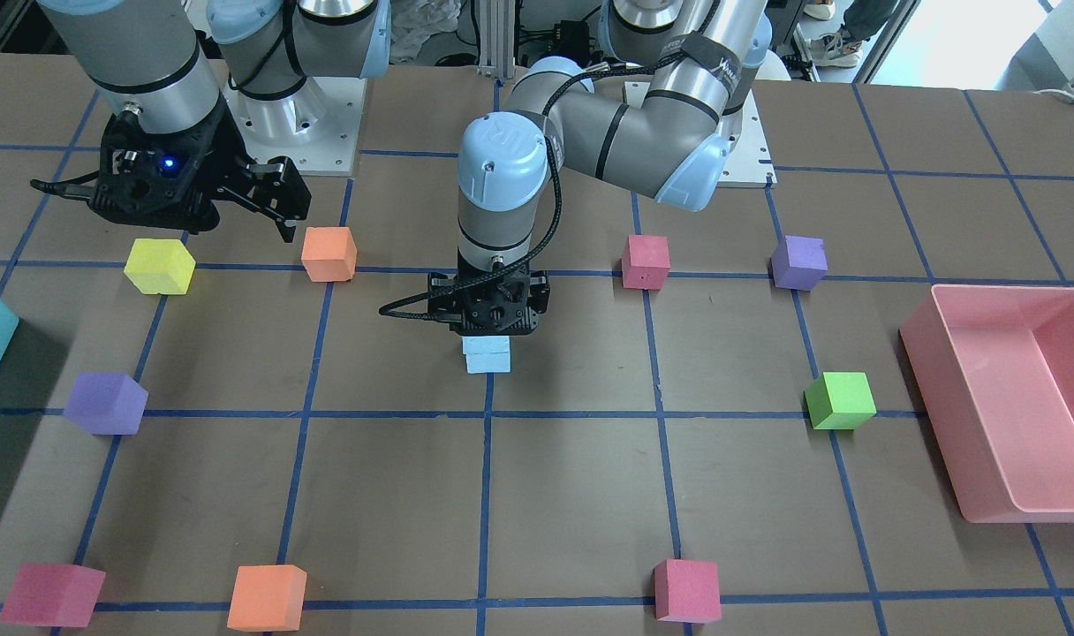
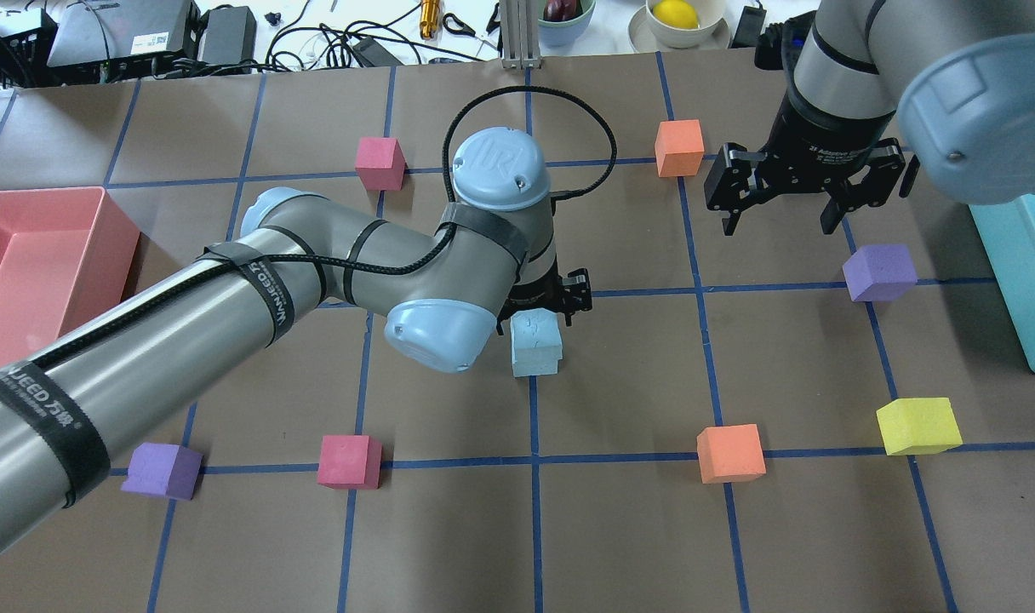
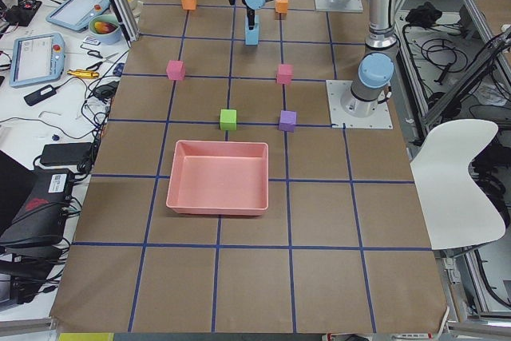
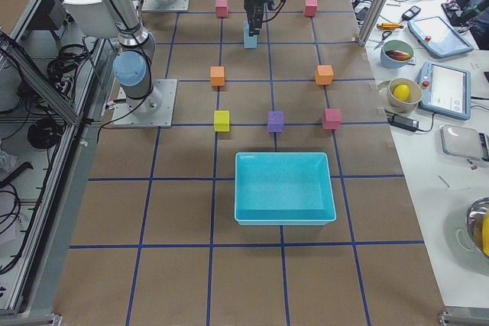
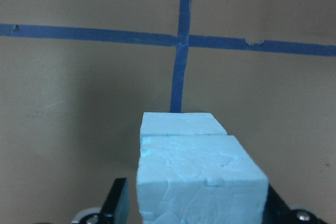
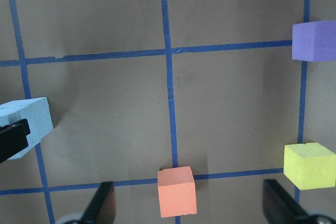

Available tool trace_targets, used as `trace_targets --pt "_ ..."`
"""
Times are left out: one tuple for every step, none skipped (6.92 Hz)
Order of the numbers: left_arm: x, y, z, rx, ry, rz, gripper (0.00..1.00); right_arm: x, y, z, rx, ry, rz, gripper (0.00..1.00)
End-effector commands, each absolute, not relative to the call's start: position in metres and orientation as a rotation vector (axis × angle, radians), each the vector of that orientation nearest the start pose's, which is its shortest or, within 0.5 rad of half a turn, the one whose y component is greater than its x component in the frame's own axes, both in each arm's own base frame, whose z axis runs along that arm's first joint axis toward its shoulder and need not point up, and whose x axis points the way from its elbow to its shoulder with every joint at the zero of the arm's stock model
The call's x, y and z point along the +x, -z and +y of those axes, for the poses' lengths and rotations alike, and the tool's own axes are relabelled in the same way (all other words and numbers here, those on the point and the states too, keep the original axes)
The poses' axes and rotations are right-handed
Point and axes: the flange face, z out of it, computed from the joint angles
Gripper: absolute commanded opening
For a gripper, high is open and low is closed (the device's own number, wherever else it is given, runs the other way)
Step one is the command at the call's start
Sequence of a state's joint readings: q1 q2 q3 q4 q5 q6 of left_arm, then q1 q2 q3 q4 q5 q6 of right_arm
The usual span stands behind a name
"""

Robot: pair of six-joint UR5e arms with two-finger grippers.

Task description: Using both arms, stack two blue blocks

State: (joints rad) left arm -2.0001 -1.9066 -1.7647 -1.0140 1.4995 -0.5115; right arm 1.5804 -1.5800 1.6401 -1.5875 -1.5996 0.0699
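The left end effector (image 1: 489,329) has released the upper pale-blue foam cube (image 5: 199,182) onto the lower pale-blue foam cube (image 1: 488,363).

"UR" on joint cap (image 2: 498,168)

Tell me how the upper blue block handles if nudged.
The upper blue block looks like scuffed foam, so probably light and slightly squashy. Flat faces: unlikely to roll. Perched on the lower blue block, it could slide off if nudged.
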Motion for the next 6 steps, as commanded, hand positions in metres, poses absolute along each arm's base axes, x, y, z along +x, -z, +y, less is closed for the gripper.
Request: trace_targets --pt "-0.356 -0.318 -0.481 -0.177 0.022 3.249 1.00 0.141 -0.466 -0.481 0.080 -0.049 3.126 1.00" --pt "-0.325 -0.346 -0.494 -0.213 -0.017 3.225 1.00 0.142 -0.464 -0.480 0.072 -0.056 3.114 1.00" --pt "-0.283 -0.378 -0.506 -0.163 -0.049 3.206 1.00 0.142 -0.463 -0.480 0.070 -0.056 3.114 1.00" --pt "-0.236 -0.412 -0.518 -0.104 -0.033 3.184 1.00 0.142 -0.463 -0.480 0.070 -0.059 3.112 1.00" --pt "-0.190 -0.441 -0.525 -0.013 -0.008 3.148 1.00 0.142 -0.462 -0.480 0.072 -0.061 3.112 1.00" --pt "-0.158 -0.461 -0.517 0.117 -0.005 3.085 1.00 0.143 -0.462 -0.480 0.072 -0.061 3.112 1.00"
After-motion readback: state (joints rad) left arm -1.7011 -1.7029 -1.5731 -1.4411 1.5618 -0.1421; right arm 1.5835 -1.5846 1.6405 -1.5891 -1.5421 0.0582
